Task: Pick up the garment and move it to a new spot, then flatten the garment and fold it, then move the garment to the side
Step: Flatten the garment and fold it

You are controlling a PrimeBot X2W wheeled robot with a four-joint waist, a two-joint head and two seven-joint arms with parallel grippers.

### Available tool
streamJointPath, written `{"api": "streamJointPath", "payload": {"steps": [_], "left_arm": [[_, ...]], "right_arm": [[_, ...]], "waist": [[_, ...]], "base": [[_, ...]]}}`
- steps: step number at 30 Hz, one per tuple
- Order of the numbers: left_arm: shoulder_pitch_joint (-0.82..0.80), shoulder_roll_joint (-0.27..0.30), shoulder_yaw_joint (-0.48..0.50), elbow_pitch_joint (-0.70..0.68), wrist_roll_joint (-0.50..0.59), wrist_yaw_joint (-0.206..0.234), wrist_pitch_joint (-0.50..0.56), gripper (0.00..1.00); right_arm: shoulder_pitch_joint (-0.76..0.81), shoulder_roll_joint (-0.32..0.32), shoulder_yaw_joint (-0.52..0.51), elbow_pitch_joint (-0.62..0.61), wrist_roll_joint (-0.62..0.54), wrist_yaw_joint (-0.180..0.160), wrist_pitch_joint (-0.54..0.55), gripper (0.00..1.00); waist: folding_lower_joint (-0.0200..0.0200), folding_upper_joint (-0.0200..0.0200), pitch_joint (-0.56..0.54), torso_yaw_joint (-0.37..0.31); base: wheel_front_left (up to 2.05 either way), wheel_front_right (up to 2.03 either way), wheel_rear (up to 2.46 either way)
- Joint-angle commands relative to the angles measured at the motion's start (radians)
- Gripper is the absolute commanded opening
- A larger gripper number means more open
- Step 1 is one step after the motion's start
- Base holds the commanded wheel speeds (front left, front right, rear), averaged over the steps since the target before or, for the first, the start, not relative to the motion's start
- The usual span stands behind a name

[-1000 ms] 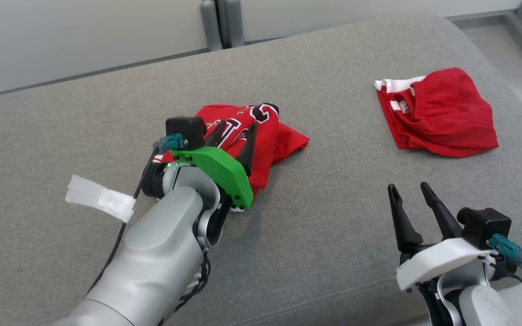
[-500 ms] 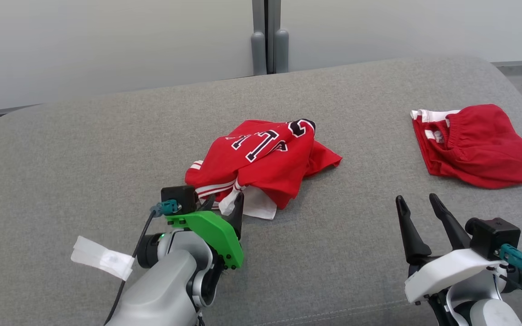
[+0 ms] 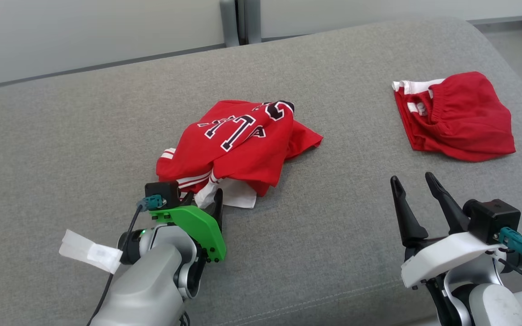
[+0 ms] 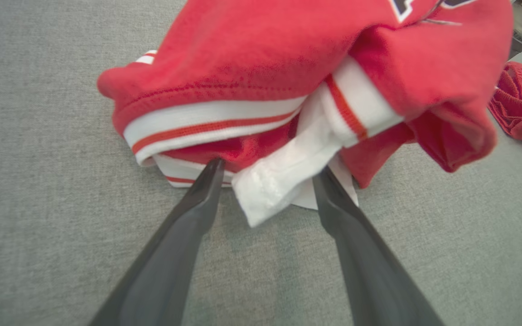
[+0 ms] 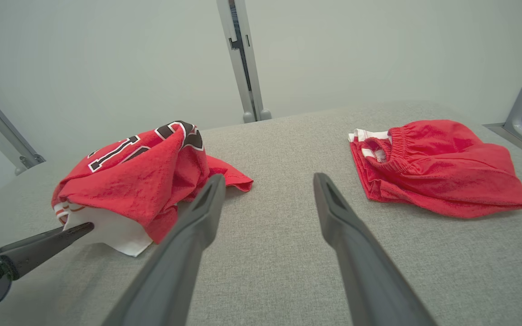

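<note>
Drive left hand [image 4: 269, 170], spread wide with tips at near white hem of crumpled red jersey [image 3: 238, 145] lying mid grey cushion [image 3: 61, 136], deeper under the layers before pinching. Keep right hand [image 3: 413, 181], wide and empty at near right, out of the lift path.

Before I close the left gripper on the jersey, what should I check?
1. Jaws of the left gripper open: ok.
2. The white hem of the jersey lies between the left fingers: ok.
3. Only one layer in the bite: cannot tell.
4. Clearance of the right gripper, open, from the jersey: ok.
5. The red shorts lie apart from the jersey: ok.
</note>
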Motion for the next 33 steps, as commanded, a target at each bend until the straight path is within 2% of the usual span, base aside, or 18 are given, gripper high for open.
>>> {"api": "streamJointPath", "payload": {"steps": [1, 2, 10, 14, 16, 19, 22, 23, 24, 26, 31, 33], "left_arm": [[-0.026, -0.005, -0.017, 0.027, 0.018, -0.020, 0.002, 0.19], [-0.029, -0.010, -0.021, 0.032, 0.019, -0.027, 0.003, 0.00], [-0.037, -0.015, -0.039, 0.017, 0.033, -0.066, -0.030, 0.00], [-0.008, 0.016, -0.027, -0.044, 0.031, -0.075, -0.050, 0.00], [0.005, 0.035, -0.014, -0.098, 0.034, -0.062, -0.060, 0.00], [0.033, 0.075, 0.014, -0.209, 0.034, -0.033, -0.070, 0.00], [0.071, 0.139, 0.043, -0.331, 0.025, 0.015, -0.070, 0.00], [0.082, 0.164, 0.049, -0.372, 0.026, 0.034, -0.061, 0.00], [0.105, 0.214, 0.066, -0.446, 0.016, 0.073, -0.041, 0.00], [0.129, 0.269, 0.082, -0.506, 0.009, 0.111, -0.011, 0.00], [0.182, 0.393, 0.118, -0.619, -0.032, 0.179, 0.073, 0.00], [0.195, 0.443, 0.125, -0.639, -0.011, 0.209, 0.075, 0.00]], "right_arm": [[-0.013, -0.002, -0.002, -0.005, -0.008, 0.000, -0.006, 1.00], [-0.014, -0.002, -0.004, -0.003, -0.007, 0.000, -0.008, 1.00], [-0.003, -0.002, -0.020, 0.013, 0.005, 0.000, -0.021, 1.00], [0.011, -0.002, -0.024, 0.027, 0.017, 0.000, -0.030, 1.00], [0.017, -0.002, -0.026, 0.033, 0.022, 0.000, -0.038, 1.00], [0.024, -0.002, -0.029, 0.041, 0.027, 0.000, -0.041, 1.00], [0.028, -0.002, -0.029, 0.045, 0.032, 0.000, -0.045, 1.00], [0.030, -0.002, -0.029, 0.046, 0.034, 0.000, -0.046, 1.00], [0.033, -0.002, -0.029, 0.049, 0.038, 0.000, -0.048, 1.00], [0.031, -0.002, -0.025, 0.052, 0.042, 0.000, -0.048, 1.00], [0.017, -0.002, -0.017, 0.057, 0.044, 0.000, -0.054, 1.00], [0.010, -0.002, -0.012, 0.059, 0.047, 0.000, -0.058, 1.00]], "waist": [[0.0000, 0.0000, 0.041, -0.035], [0.0000, 0.0000, 0.043, -0.035], [0.0000, 0.0000, 0.028, -0.009], [0.0000, 0.0000, 0.002, 0.028], [0.0000, 0.0000, -0.012, 0.050], [0.0000, 0.0000, -0.032, 0.082], [0.0000, 0.0000, -0.048, 0.106], [0.0000, 0.0000, -0.052, 0.112], [0.0000, 0.0000, -0.058, 0.120], [0.0000, 0.0000, -0.060, 0.123], [0.0000, 0.0000, -0.053, 0.120], [0.0000, 0.0000, -0.046, 0.115]], "base": [[0.00, 0.00, 0.00], [0.00, 0.00, 0.00], [0.00, 0.00, 0.00], [0.00, 0.00, 0.00], [0.00, 0.00, 0.00], [0.00, 0.00, 0.00], [0.00, 0.00, 0.00], [0.00, 0.00, 0.00], [0.00, 0.00, 0.00], [0.00, 0.00, 0.00], [0.00, 0.00, 0.00], [0.00, 0.00, 0.00]]}}
